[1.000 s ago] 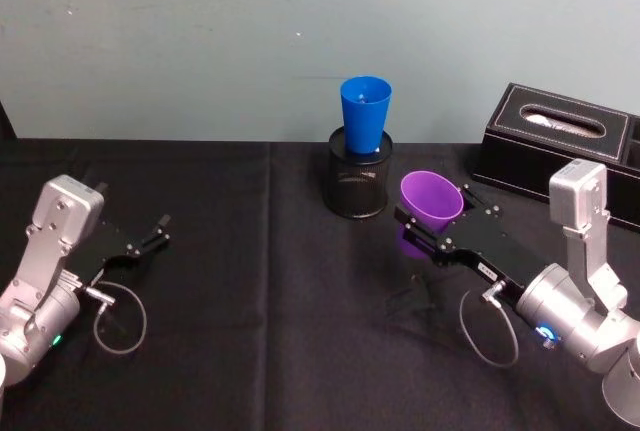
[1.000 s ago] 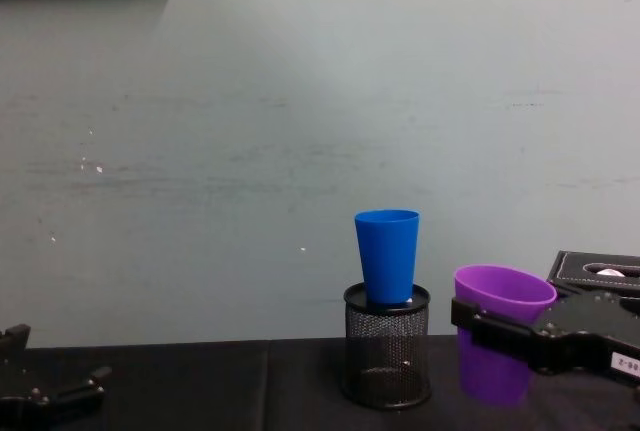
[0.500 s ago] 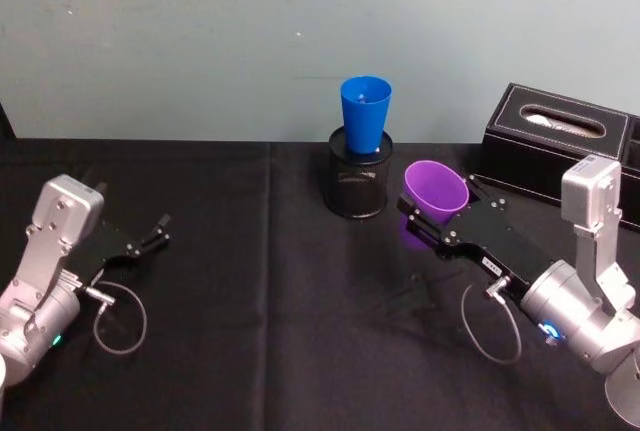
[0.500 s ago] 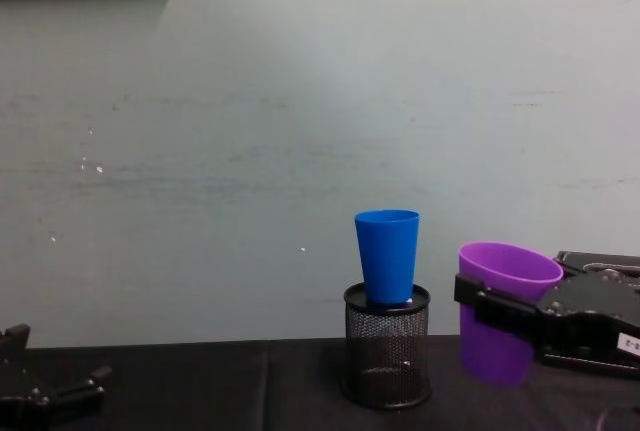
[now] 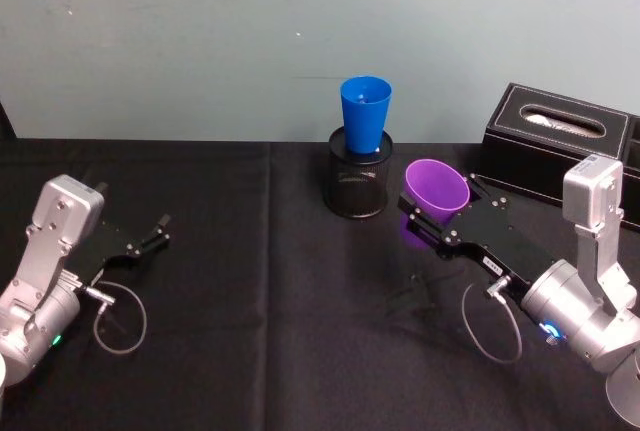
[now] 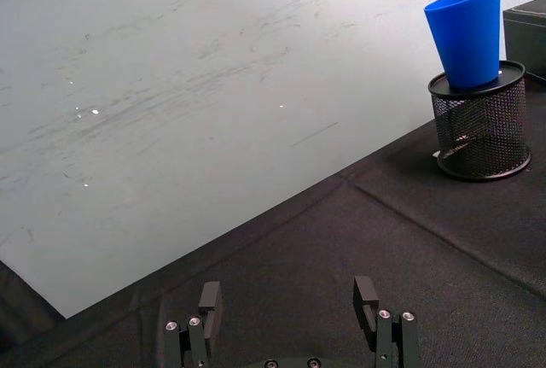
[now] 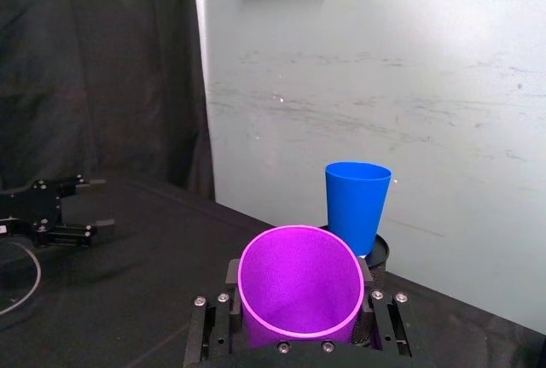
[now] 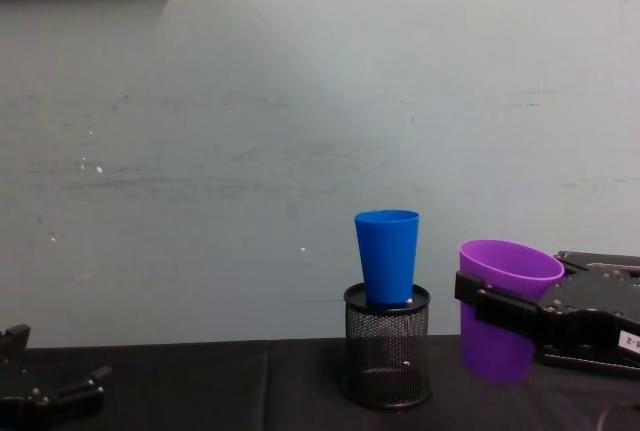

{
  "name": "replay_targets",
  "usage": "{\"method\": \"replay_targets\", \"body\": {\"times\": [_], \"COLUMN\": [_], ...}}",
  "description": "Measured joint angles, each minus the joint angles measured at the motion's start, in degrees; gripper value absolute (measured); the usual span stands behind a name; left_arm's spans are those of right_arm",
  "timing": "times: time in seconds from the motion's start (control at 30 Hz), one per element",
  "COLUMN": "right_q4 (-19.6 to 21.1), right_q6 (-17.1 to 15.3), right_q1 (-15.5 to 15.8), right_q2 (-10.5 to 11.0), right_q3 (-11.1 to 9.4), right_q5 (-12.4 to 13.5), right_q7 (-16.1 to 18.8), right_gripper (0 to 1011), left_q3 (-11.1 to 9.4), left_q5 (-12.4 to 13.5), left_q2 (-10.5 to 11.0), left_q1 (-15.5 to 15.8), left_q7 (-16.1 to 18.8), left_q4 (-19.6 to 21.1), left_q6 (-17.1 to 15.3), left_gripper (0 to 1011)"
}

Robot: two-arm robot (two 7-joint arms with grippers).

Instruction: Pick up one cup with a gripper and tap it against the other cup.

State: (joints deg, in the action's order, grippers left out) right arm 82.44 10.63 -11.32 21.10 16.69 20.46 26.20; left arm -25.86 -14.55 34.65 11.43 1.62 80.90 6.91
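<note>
Item: purple cup (image 5: 435, 194), short, wide, tapered, smooth-walled plastic, empty. Location: right half of the black-clothed table (image 5: 260, 301), at about four o'clock from the blue cup (image 5: 365, 111), near it but apart, with a clear gap between them in the chest view. It appears to be held just off the cloth with its mouth tipped slightly. Holder: right gripper (image 5: 436, 213), flat jaws closed against opposite sides of the wall a little below the rim, reaching in from five o'clock. Handling, as judged: very light and thin, so the wall will flex if squeezed; the glossy taper could let the cup slide downward out of a loose pinch. A grip high on the wide band under the rim, as now, looks the best purchase. Counterpart: the blue cup, much the same in shape, stands base-down on the upturned base of a black mesh pen holder (image 5: 358, 186) at twelve o'clock on the table; it is unsecured and likely easy to topple, so the tap calls for a light touch. Other: left gripper (image 5: 158, 233) idle at eight o'clock, jaws spread and empty; black tissue box (image 5: 560, 146) at two o'clock.
</note>
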Motion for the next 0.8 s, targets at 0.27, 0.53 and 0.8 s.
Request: {"method": "replay_targets", "body": {"times": [0.27,0.53,0.8], "right_q4": [-0.1,-2.9,-5.8], "right_q6": [0.0,-0.6,-0.4], "right_q1": [-0.1,-2.8,-5.0], "right_q2": [0.0,-1.7,-3.9], "right_q3": [0.0,0.7,0.4], "right_q5": [-0.1,-0.8,0.0], "right_q7": [0.0,-0.6,-1.4], "right_gripper": [734,734,734], "left_q3": [0.0,0.0,0.0], "left_q5": [0.0,0.0,0.0], "left_q2": [0.0,0.0,0.0], "left_q1": [0.0,0.0,0.0], "left_q7": [0.0,0.0,0.0], "left_q4": [0.0,0.0,0.0], "left_q6": [0.0,0.0,0.0], "left_gripper": [1011,1012,1011]}}
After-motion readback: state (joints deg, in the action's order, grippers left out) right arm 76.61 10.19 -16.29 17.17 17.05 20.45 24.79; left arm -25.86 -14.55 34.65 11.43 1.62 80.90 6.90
